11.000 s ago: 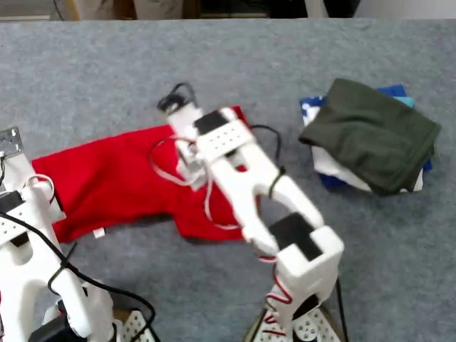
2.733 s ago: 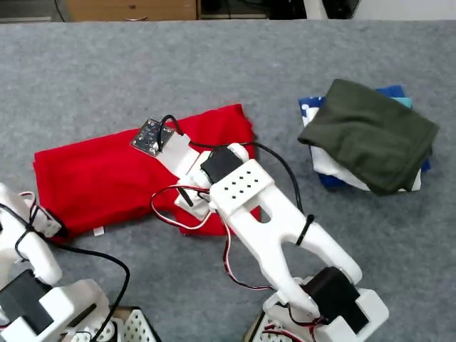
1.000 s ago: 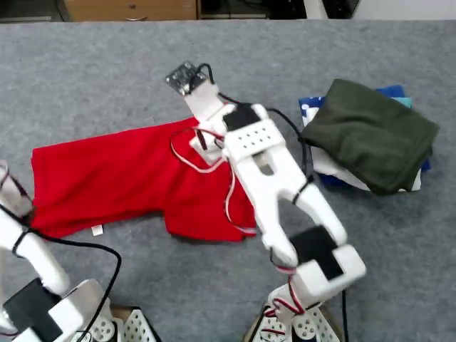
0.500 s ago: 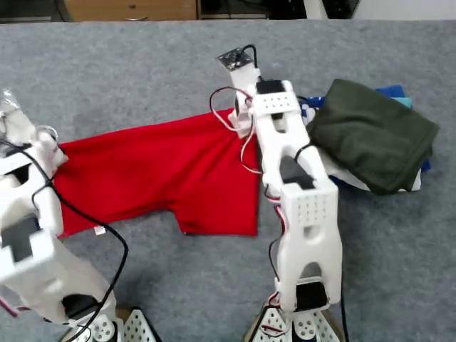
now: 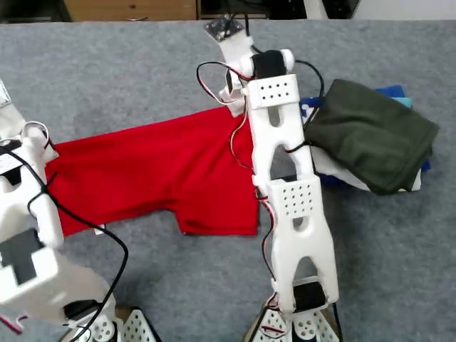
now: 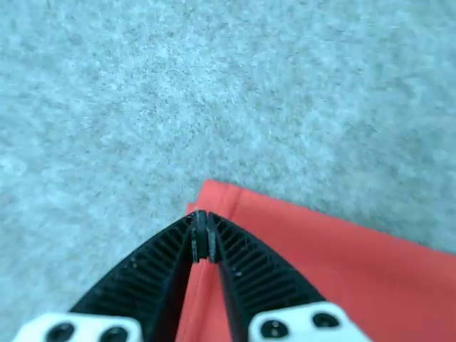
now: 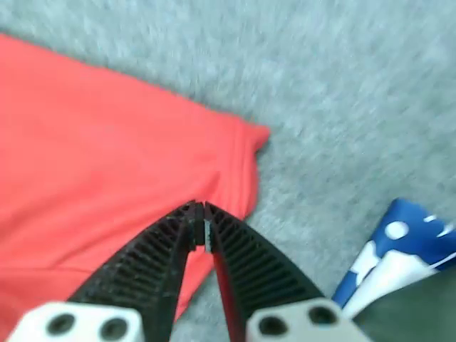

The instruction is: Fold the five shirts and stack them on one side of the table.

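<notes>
A red shirt [image 5: 157, 174] lies spread across the middle of the grey table. My left gripper [image 5: 48, 148] is at the shirt's left end. In the left wrist view it [image 6: 201, 239] is shut above a corner of the red cloth [image 6: 328, 285]. My right gripper [image 5: 237, 108] is at the shirt's far right corner. In the right wrist view it [image 7: 199, 226] is shut above the cloth [image 7: 92, 142] just inside the hem. To the right sits a stack of folded shirts, with a dark green one [image 5: 370, 132] on top of a blue and white one [image 7: 399, 256].
The right arm [image 5: 288, 192] stretches from the near edge across the shirt's right end, close beside the stack. Bare grey table [image 5: 107, 64] lies beyond the shirt and along the near side. Wooden furniture [image 5: 128, 8] stands past the far edge.
The shirt's far edge has stayed where it was, and the right arm has stretched farther out. The shirt now lies opened out about as wide as a second ago.
</notes>
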Action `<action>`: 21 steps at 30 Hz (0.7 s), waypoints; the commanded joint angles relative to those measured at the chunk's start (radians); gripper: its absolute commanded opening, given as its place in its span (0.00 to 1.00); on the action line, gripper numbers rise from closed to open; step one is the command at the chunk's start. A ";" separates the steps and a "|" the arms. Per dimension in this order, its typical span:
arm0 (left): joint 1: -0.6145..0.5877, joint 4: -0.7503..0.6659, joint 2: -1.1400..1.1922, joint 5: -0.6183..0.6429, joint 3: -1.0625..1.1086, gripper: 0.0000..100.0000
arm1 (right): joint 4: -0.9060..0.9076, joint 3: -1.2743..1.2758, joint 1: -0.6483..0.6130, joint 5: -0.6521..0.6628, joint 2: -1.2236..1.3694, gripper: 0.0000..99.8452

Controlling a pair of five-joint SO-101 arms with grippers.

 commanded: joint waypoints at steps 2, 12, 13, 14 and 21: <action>-0.012 0.161 -0.147 -0.009 -0.029 0.02 | 0.025 0.047 -0.012 0.012 -0.084 0.00; -0.121 0.068 -0.303 -0.112 0.350 0.02 | 0.011 0.918 -0.171 0.176 -0.714 0.00; -0.133 0.043 -0.311 -0.112 0.390 0.02 | -0.003 1.004 -0.177 0.209 -0.774 0.00; -0.147 0.025 -0.318 -0.110 0.425 0.02 | -0.014 1.087 -0.180 0.241 -0.829 0.00; -0.245 0.015 -0.355 -0.107 0.512 0.02 | -0.049 1.563 -0.183 0.385 -1.175 0.00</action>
